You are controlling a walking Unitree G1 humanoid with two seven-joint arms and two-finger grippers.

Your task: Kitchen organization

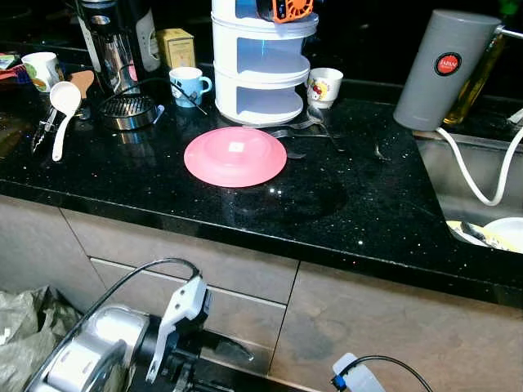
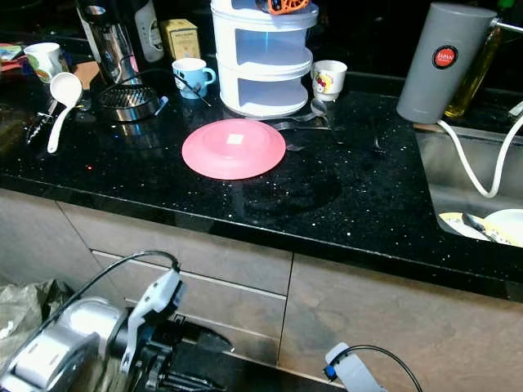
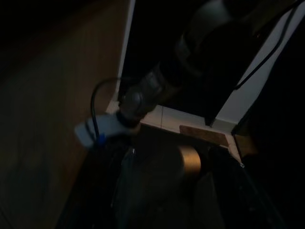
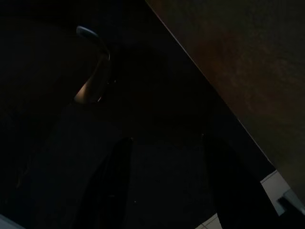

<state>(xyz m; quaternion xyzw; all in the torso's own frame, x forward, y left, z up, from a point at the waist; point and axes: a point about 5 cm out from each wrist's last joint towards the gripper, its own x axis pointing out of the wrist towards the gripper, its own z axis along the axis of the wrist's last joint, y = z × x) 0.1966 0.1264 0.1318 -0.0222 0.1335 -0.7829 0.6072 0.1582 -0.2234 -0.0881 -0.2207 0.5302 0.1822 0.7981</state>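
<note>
pink plate (image 1: 235,156) mid-counter (image 1: 351,204), bare toward front edge — right hand (image 4: 167,186) open, left unclear.

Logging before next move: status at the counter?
Both arms low by the cabinets, right gripper open, empty. Pink plate upside down on the counter, untouched. Cutlery lies behind it.

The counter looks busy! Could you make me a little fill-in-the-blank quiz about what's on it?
1. The plate lying upside down on the counter is ____ in colour.
2. The blue mug stands to the robot's ____ of the white rack.
3. The white hose hangs down into the ____.

Missing words: pink; left; sink
</note>
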